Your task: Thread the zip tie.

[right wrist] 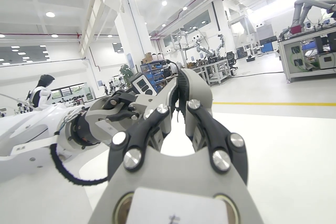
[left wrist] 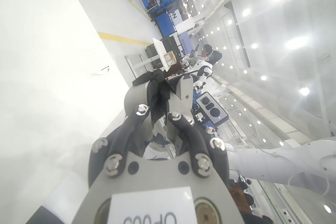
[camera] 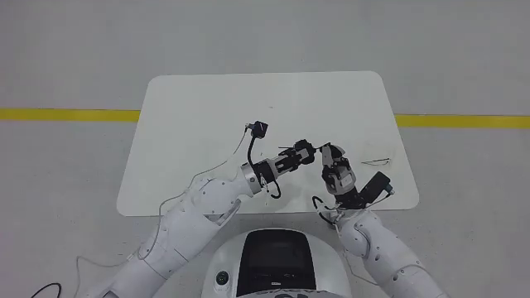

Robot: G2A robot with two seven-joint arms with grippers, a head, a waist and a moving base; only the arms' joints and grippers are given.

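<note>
Holds the zip tie (left wrist: pixel 155 89) in the air over the table (camera: pixel 199 132), about midway from front to back, shared between both grippers. On the left, clamps the left gripper (camera: pixel 301 148) on a bunched black part of the tie, fingers pressed together on it, probably to pin that end against swinging during the steering of the other. Aims this gripper toward the right one, almost tip to tip, seemingly to make the free span short and stiff. Just to the right, pinches a thin black strip in the right gripper (camera: pixel 330 157), fingers together on it, a short tip poking out past them. Appears to leave that tip bare for feeding into the head; cannot tell of any entry into the slot so far. Holds both grippers clear of the table, likely for room to turn the tie without dragging. Farther right, leaves a second tie (camera: pixel 377 162), thin, lying flat on the table, well apart from both grippers, perhaps as a spare.
</note>
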